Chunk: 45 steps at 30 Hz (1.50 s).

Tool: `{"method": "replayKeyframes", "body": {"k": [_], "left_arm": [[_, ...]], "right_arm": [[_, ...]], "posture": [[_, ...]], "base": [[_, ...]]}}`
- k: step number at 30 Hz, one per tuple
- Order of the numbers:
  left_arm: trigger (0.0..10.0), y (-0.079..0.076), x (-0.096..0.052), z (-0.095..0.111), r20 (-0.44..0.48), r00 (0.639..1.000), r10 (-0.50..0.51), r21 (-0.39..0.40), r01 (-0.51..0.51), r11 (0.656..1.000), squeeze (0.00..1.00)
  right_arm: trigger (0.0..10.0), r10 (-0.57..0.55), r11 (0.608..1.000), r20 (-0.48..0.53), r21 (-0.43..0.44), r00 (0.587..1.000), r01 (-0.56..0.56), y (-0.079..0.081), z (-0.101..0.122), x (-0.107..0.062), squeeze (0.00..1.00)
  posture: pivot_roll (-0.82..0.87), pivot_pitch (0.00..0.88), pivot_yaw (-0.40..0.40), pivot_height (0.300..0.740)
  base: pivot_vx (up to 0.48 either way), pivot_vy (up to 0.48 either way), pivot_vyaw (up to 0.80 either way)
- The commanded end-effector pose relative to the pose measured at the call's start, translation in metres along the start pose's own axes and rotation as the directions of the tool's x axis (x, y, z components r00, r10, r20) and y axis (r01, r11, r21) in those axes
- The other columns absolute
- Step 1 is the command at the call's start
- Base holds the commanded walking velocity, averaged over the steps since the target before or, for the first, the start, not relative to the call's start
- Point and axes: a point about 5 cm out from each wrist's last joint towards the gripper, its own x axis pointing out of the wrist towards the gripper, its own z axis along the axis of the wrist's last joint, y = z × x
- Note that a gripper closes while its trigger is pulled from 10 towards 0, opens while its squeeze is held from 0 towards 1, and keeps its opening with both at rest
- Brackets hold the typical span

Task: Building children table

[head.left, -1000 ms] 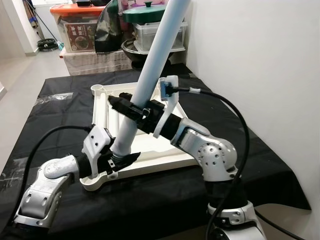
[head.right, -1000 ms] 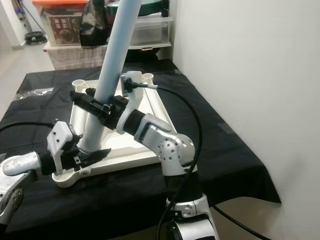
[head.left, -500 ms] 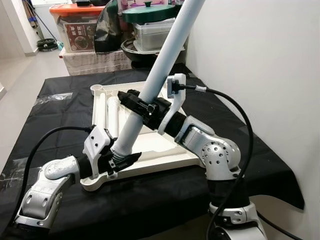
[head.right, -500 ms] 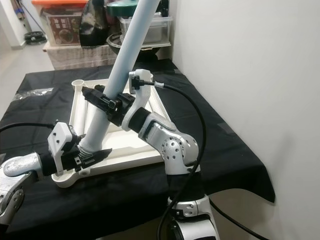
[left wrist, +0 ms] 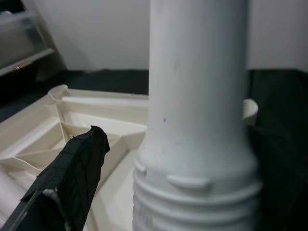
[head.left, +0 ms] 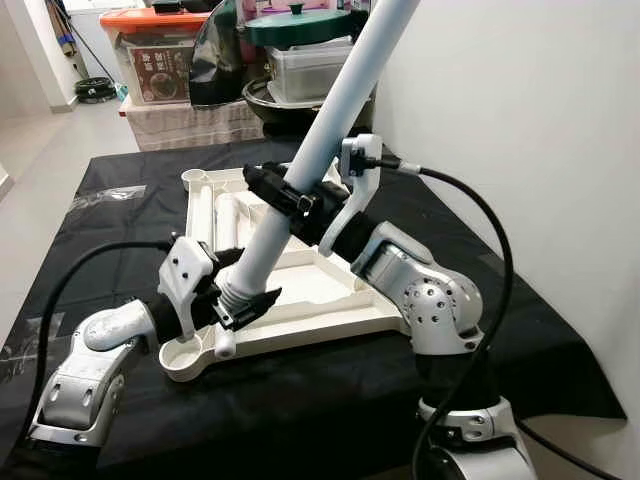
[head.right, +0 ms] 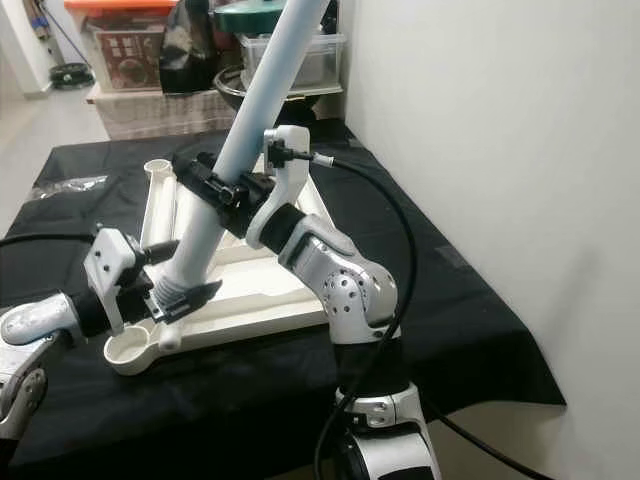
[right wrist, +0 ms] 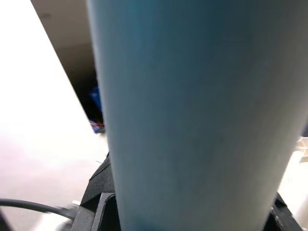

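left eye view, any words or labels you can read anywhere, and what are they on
None can be read.
Box with the orange lid, behind the table: its front has a printed label, too small and blurred to read.
Leg and tabletop: no text shows.

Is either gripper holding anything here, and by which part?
Only one holds the pale blue table leg: the right gripper is clamped around mid-shaft, and the left gripper is open around its threaded lower end above the upturned white tabletop.

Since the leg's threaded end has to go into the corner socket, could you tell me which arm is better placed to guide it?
Probably the left: its gripper is open around the leg at the threaded end, just above the socket; the right gripper grips mid-shaft.
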Motion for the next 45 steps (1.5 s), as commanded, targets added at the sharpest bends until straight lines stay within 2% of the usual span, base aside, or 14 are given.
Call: {"method": "replayKeyframes", "body": {"k": [1, 2, 3, 11, 12, 16, 17, 19, 20, 22, 30, 32, 35, 45], "left_arm": [[10.0, 0.005, -0.007, 0.013, 0.041, 0.997, 0.063, -0.001, -0.063, 0.998, 1.0], [10.0, 0.006, -0.01, 0.017, 0.053, 0.995, 0.081, 0.0, -0.081, 0.997, 1.0], [10.0, 0.007, -0.013, 0.022, 0.072, 0.992, 0.106, 0.005, -0.107, 0.994, 0.0], [10.0, 0.014, -0.026, 0.019, 0.058, 0.964, 0.259, 0.012, -0.26, 0.965, 0.0], [10.0, 0.018, -0.029, 0.008, 0.012, 0.937, 0.35, -0.009, -0.349, 0.937, 0.0], [10.0, 0.018, -0.031, -0.006, -0.041, 0.897, 0.44, -0.086, -0.442, 0.893, 0.0], [10.0, 0.015, -0.03, -0.008, -0.046, 0.892, 0.449, -0.107, -0.451, 0.886, 0.0], [10.0, 0.013, -0.03, -0.009, -0.046, 0.891, 0.452, -0.118, -0.454, 0.883, 0.0], [10.0, 0.008, -0.028, -0.011, -0.052, 0.891, 0.451, -0.119, -0.454, 0.883, 0.0], [10.0, -0.002, -0.024, -0.017, -0.079, 0.892, 0.446, -0.127, -0.453, 0.883, 0.0], [10.0, -0.007, -0.021, -0.02, -0.075, 0.885, 0.459, -0.153, -0.465, 0.872, 0.0], [10.0, -0.008, -0.019, -0.02, -0.071, 0.885, 0.46, -0.167, -0.465, 0.869, 0.0], [10.0, -0.01, -0.018, -0.021, -0.076, 0.885, 0.459, -0.168, -0.465, 0.869, 0.0], [10.0, -0.01, -0.02, -0.025, -0.093, 0.878, 0.469, -0.173, -0.478, 0.861, 0.0]], "right_arm": [[0.0, -0.075, 0.996, 0.002, -0.052, 0.997, 0.075, -0.015, 0.004, -0.007, 0.0], [0.0, -0.101, 0.991, 0.002, -0.084, 0.995, 0.101, -0.02, 0.007, -0.009, 0.0], [0.0, -0.154, 0.979, 0.0, -0.135, 0.988, 0.152, -0.031, 0.01, -0.014, 0.0], [0.0, -0.366, 0.888, 0.032, -0.286, 0.93, 0.36, -0.069, 0.024, -0.035, 0.0], [0.0, -0.419, 0.859, 0.067, -0.295, 0.906, 0.419, -0.077, 0.031, -0.041, 0.0], [0.0, -0.439, 0.847, 0.073, -0.298, 0.896, 0.44, -0.08, 0.031, -0.046, 0.0], [2.2, -0.436, 0.847, 0.063, -0.308, 0.898, 0.433, -0.081, 0.029, -0.048, 0.0], [2.2, -0.433, 0.847, 0.056, -0.315, 0.9, 0.427, -0.081, 0.027, -0.049, 0.0], [10.0, -0.436, 0.831, 0.036, -0.369, 0.899, 0.417, -0.083, 0.024, -0.054, 0.0], [10.0, -0.464, 0.796, 0.003, -0.436, 0.886, 0.419, -0.094, 0.022, -0.066, 0.0], [10.0, -0.473, 0.758, -0.084, -0.545, 0.877, 0.357, -0.108, 0.024, -0.084, 0.0], [10.0, -0.535, 0.704, -0.091, -0.597, 0.84, 0.385, -0.124, 0.031, -0.099, 0.0], [10.0, -0.577, 0.675, -0.066, -0.601, 0.814, 0.429, -0.133, 0.042, -0.109, 0.0], [10.0, -0.451, 0.733, -0.177, -0.632, 0.875, 0.25, -0.119, 0.029, -0.113, 0.0]], "posture": [[-0.01, 0.0, -0.015, 0.74], [-0.01, 0.0, -0.015, 0.74], [0.0, 0.0, -0.02, 0.74], [0.01, 0.0, -0.025, 0.74], [0.01, 0.0, -0.024, 0.74], [0.01, 0.0, -0.022, 0.74], [0.01, 0.0, -0.023, 0.74], [0.01, 0.0, -0.023, 0.74], [0.01, 0.0, -0.027, 0.74], [0.02, 0.0, -0.028, 0.74], [0.01, 0.0, -0.027, 0.74], [0.01, 0.0, -0.028, 0.74], [0.01, 0.0, -0.027, 0.74], [0.01, 0.0, -0.021, 0.74]], "base": [[0.0, 0.0, 0.0], [0.0, 0.0, 0.0], [0.0, 0.0, 0.0], [0.0, 0.0, 0.0], [0.0, 0.0, 0.0], [0.0, 0.0, 0.0], [0.0, 0.0, 0.0], [0.0, 0.0, 0.0], [0.0, 0.0, 0.0], [0.0, 0.0, 0.0], [0.0, 0.0, 0.0], [0.0, 0.0, 0.0], [0.0, 0.0, 0.0], [0.0, 0.0, 0.0]]}}
